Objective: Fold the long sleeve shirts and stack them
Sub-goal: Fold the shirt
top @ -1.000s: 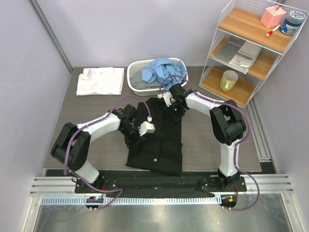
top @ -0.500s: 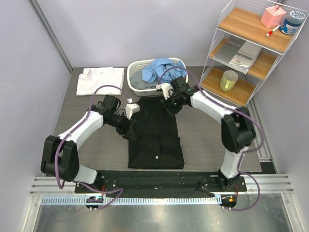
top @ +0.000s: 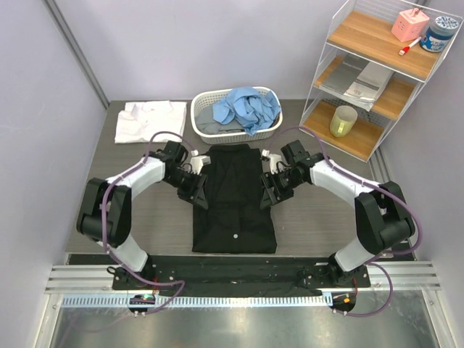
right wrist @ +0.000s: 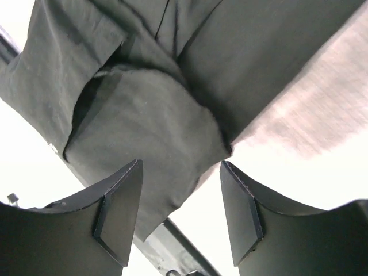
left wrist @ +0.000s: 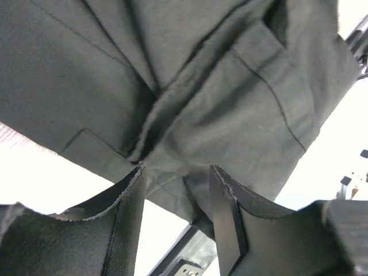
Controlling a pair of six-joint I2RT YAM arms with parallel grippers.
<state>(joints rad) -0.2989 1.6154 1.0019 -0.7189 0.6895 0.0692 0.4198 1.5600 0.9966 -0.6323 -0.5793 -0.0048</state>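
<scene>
The black shirt (top: 233,210) lies flat in the middle of the counter (top: 138,217). It is folded into 1 long strip that runs from close to the near edge up toward the far edge. 1 small white button (top: 234,238) shows on its near part. The left gripper (top: 196,196) is down low at the strip's left side, about halfway up. The right gripper (top: 267,197) is at the strip's right side, straight across from it. In the left wrist view the jaws are apart with nothing pinched between them, and folded black cloth lies just past their tips. In the right wrist view the jaws are spread wide too and hold nothing, with a folded black edge just past the tips. I cannot tell if the tips touch the cloth. Farther back, a white shirt (top: 150,121) lies folded in the far left corner. A white basket (top: 232,136) stands at the middle of the far edge, just past the far end of the black shirt. A light blue shirt (top: 246,105) is bunched up in it beside a gray cloth (top: 210,127). A wire shelf (top: 362,36) stands by the far right corner, with a yellow cup (top: 343,120) on its lowest board.
</scene>
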